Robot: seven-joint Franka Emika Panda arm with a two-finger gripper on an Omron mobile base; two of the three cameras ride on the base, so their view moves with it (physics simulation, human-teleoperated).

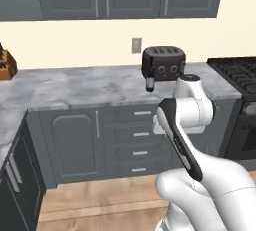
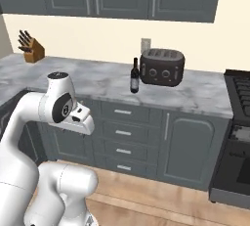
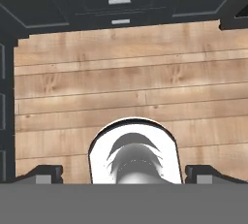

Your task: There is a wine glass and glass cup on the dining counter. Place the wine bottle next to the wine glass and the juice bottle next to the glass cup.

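The wine bottle (image 2: 135, 76), slim and dark with a long neck, stands upright on the marble wall counter (image 2: 97, 80) just left of the toaster. In the left base view the wine bottle (image 1: 149, 81) shows in front of the toaster's left corner. My gripper (image 3: 128, 174) is open and holds nothing; its fingertips (image 3: 48, 173) sit wide apart, pointing down at the wooden floor. The arm is folded close to the base, well short of the counter. The wine glass, glass cup, juice bottle and dining counter are out of view.
A dark toaster (image 2: 162, 67) sits at the back of the wall counter. A knife block (image 2: 30, 49) stands at its far left, and a black stove (image 1: 235, 72) adjoins on the right. Grey drawers (image 2: 122, 132) face me across the wooden floor (image 3: 126, 87).
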